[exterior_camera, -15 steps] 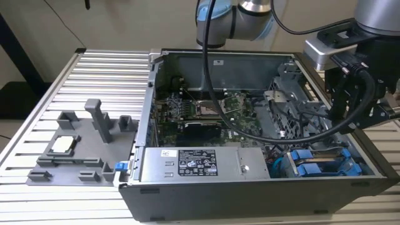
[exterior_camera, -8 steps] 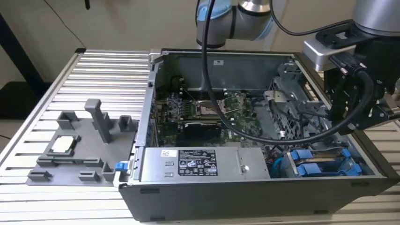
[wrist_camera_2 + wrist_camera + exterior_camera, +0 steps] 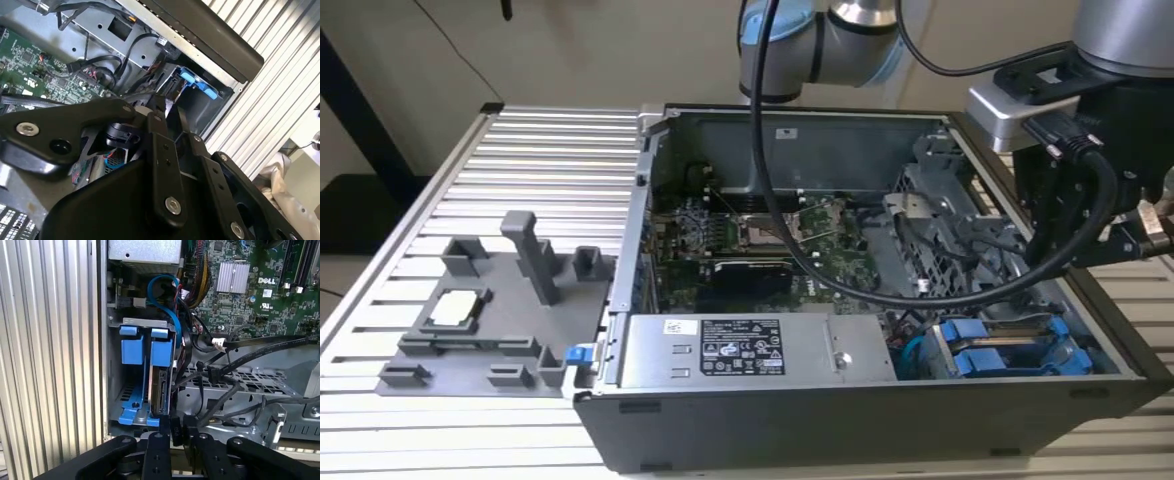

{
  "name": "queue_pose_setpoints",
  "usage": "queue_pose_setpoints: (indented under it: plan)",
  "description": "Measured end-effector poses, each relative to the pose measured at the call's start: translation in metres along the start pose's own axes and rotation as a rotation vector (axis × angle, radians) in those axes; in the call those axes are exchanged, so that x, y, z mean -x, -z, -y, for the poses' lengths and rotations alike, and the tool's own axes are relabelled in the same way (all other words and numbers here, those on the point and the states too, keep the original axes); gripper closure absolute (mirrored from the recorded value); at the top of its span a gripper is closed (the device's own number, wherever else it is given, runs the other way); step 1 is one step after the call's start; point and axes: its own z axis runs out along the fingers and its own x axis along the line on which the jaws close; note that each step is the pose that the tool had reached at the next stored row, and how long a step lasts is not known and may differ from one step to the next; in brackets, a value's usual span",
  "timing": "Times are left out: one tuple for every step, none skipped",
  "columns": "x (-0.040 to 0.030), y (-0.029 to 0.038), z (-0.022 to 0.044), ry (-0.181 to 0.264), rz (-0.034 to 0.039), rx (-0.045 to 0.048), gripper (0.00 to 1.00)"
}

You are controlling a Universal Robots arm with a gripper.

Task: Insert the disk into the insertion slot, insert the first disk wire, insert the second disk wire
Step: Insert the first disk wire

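The disk [image 3: 159, 387] is seen seated in the insertion slot [image 3: 114, 365] – its blue carrier [image 3: 161, 352] upright in the grey cage, beside a second blue carrier [image 3: 131, 347]; the gripper [image 3: 183, 426] is poised just beside the disk's exposed end (whether it is clamped on anything cannot be told); black cables [image 3: 225, 365] are draped close by – near the motherboard [image 3: 260, 290].

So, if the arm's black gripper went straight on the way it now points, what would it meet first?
Most likely the black cable plugs just ahead of the gripper, then the silver-grey disk in its blue carrier behind them; depth is unclear.
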Motion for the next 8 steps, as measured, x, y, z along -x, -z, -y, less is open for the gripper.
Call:
queue_pose_setpoints:
  plan:
    - [0.0000, 0.0000, 0.0000, 0.000, 0.0000, 0.0000, 0.80]
    - [0.0000, 0.0000, 0.0000, 0.000, -0.0002, 0.0000, 0.81]
    - [0.0000, 0.0000, 0.0000, 0.000, -0.0003, 0.0000, 0.81]
    - [0.0000, 0.0000, 0.0000, 0.000, -0.0003, 0.0000, 0.81]
    - [0.0000, 0.0000, 0.0000, 0.000, -0.0004, 0.0000, 0.81]
    - [0.0000, 0.0000, 0.0000, 0.000, -0.0004, 0.0000, 0.81]
    - [0.0000, 0.0000, 0.0000, 0.000, -0.0005, 0.0000, 0.81]
    - [0.0000, 0.0000, 0.0000, 0.000, -0.0006, 0.0000, 0.81]
